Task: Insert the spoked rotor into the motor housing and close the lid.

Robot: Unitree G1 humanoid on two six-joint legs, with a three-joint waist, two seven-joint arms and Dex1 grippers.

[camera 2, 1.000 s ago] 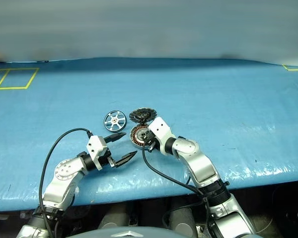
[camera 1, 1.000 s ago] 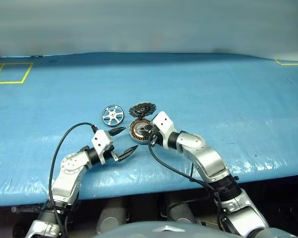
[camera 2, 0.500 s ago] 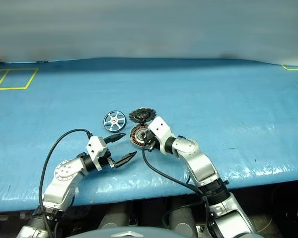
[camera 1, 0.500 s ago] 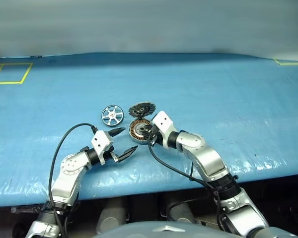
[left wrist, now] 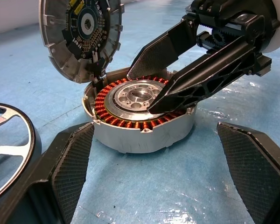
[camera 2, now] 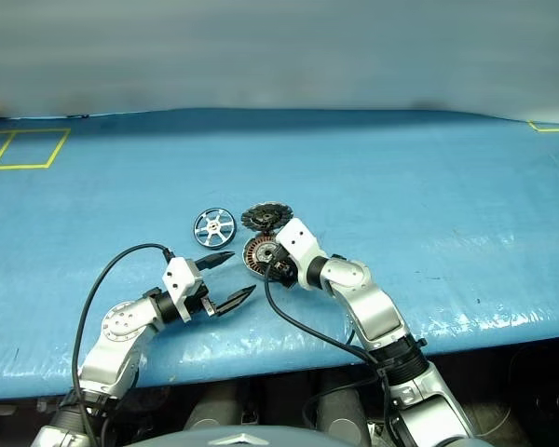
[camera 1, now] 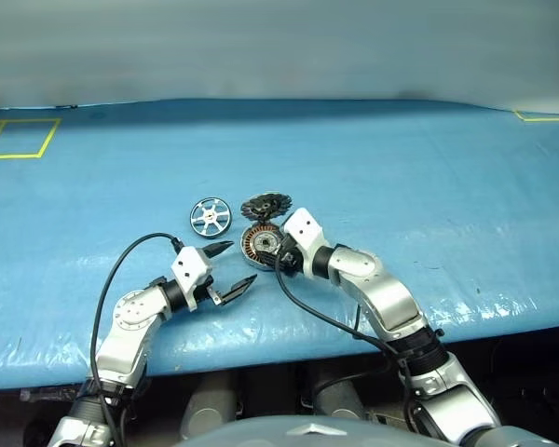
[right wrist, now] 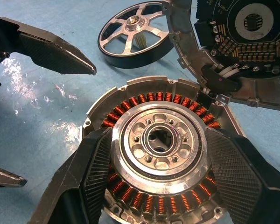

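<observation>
In the middle of the frame, on the blue surface (camera 1: 429, 177), sits the motor housing (camera 1: 259, 244), a round grey case with a ring of copper wire inside. Its lid (camera 1: 265, 204) stands tipped up at the far edge of the housing, joined to it there, with its dark ribbed face showing. The spoked rotor (camera 1: 211, 216) lies flat on the surface just to the left of the housing, a little higher in the frame, and nothing is touching it. The right gripper (right wrist: 156, 179) hangs right over the housing with its fingers spread apart, one on each side of the shiny middle part, and it holds nothing. The left gripper (camera 1: 231, 267) waits lower left of the housing, near it, with its fingers wide apart and nothing between them. I think the job is at its first step: the housing is open and ready, but the rotor is not in yet. The next move likely needs one gripper to go to the rotor, pinch its thin rim, lift it and set it down flat over the middle of the housing.
</observation>
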